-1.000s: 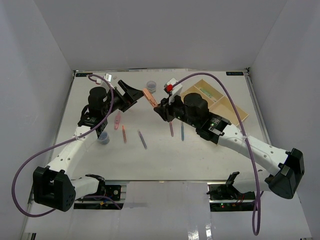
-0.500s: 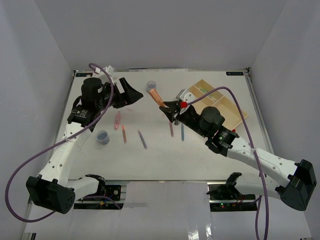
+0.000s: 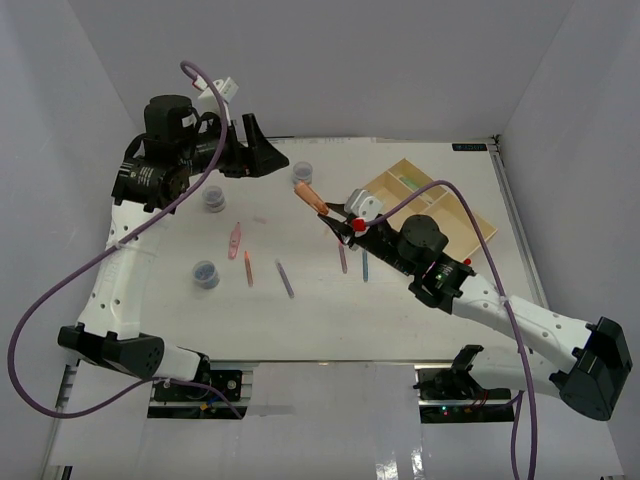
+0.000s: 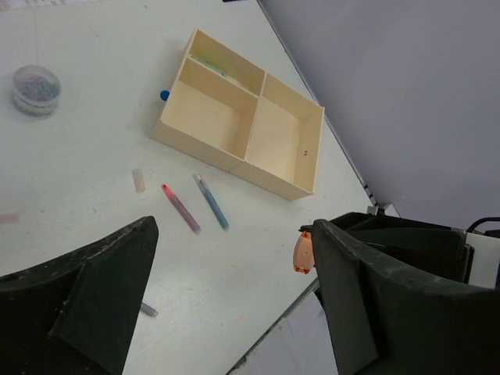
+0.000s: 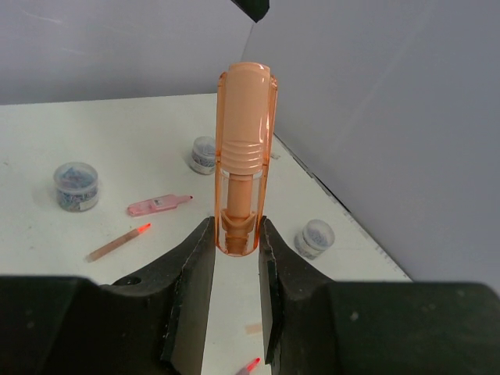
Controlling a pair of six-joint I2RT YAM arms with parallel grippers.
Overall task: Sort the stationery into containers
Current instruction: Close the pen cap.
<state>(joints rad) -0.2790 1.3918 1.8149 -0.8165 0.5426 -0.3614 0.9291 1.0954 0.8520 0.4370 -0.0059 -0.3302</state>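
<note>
Item: orange marker (image 5: 244, 156); short, chunky, translucent, with a ribbed band at mid-body and a rounded top.
Location: in the air over the middle of the surface (image 3: 300, 310), left of the tray (image 3: 478, 222) and apart from it.
Hold: right fingers (image 5: 195, 281) pinch its lower end; the rest juts beyond them.
Left fingers (image 4: 101, 289): spread wide, nothing between, high over the far half, just left of the middle.
Tray: beige, three compartments.

Table (image 3: 300, 325) — white matte top, grey trim at the far and side borders. Back wall (image 3: 320, 70), left wall (image 3: 50, 150), right wall (image 3: 590, 120) — plain pale grey panels, closing the table in on three sides. Rail (image 3: 330, 375): metal, along the near edge. Light: even, diffuse; shadows soft.
</note>
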